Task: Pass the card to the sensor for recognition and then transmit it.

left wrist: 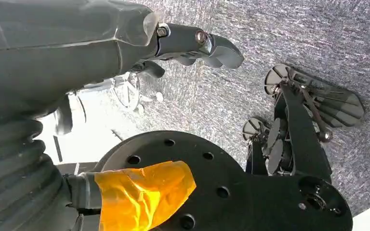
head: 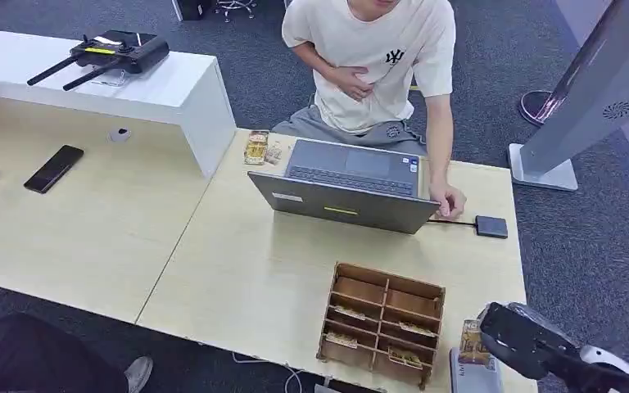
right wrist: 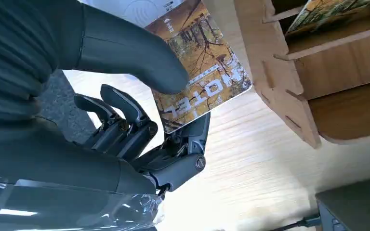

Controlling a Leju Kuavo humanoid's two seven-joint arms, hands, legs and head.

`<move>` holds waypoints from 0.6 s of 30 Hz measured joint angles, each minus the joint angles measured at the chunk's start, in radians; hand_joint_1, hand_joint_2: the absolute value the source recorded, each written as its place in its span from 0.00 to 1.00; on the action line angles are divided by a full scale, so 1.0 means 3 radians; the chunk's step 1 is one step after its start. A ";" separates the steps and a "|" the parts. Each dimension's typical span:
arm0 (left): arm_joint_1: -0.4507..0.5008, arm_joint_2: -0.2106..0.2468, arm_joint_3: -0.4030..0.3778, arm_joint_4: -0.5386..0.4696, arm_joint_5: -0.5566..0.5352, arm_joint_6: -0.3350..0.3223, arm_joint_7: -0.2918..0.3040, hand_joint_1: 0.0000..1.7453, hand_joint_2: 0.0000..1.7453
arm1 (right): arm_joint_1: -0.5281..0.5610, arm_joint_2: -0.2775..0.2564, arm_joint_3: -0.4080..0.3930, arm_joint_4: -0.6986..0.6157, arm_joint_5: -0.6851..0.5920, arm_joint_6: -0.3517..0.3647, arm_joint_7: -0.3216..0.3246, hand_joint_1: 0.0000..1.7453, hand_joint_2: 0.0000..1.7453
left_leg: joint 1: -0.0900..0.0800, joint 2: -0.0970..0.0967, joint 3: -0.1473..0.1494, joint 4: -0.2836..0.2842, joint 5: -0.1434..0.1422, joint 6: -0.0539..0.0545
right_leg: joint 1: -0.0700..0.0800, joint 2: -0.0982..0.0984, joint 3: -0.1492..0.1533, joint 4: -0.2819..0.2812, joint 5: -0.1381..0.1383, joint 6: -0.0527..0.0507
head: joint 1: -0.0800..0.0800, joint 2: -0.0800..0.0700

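Observation:
My right hand hovers at the table's near right corner and pinches a hotel card printed with an autumn forest. In the right wrist view the thumb lies on top of the card and dark fingers support it from underneath. The card is held just above a white sensor pad, whose contactless mark peeks out behind the card. My left hand hangs over the carpet, holding nothing, its fingers loosely extended.
A wooden card organiser with several cards in its slots stands just left of the sensor. Further back, a person sits at an open laptop, one hand near a small dark hub. A phone lies far left.

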 joint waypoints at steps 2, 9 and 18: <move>0.0000 0.0000 0.0001 0.0000 -0.0001 0.0000 0.0000 0.00 1.00 | -0.0001 0.0000 -0.0003 -0.0009 0.0000 -0.0001 -0.0003 1.00 1.00 | 0.0000 0.0000 0.0000 0.0000 0.0000 0.0000 | 0.0000 0.0000 0.0000 0.0000 0.0000 0.0000 | 0.0000 0.0000; -0.0001 -0.0003 0.0005 0.0000 0.0000 -0.0003 -0.0022 0.00 1.00 | -0.0034 0.0008 -0.0041 -0.0088 -0.0209 0.0001 -0.0201 1.00 1.00 | 0.0000 0.0000 -0.0001 0.0000 0.0000 0.0000 | 0.0000 0.0000 0.0000 0.0000 0.0000 0.0000 | 0.0000 0.0000; -0.0016 -0.0003 0.0005 0.0000 0.0003 -0.0015 -0.0053 0.00 1.00 | -0.0148 0.0427 -0.0072 -0.0130 -0.0176 -0.0180 -0.0614 1.00 1.00 | 0.0001 0.0000 0.0000 0.0000 0.0001 -0.0001 | 0.0001 0.0000 0.0000 0.0002 0.0000 0.0000 | 0.0000 0.0000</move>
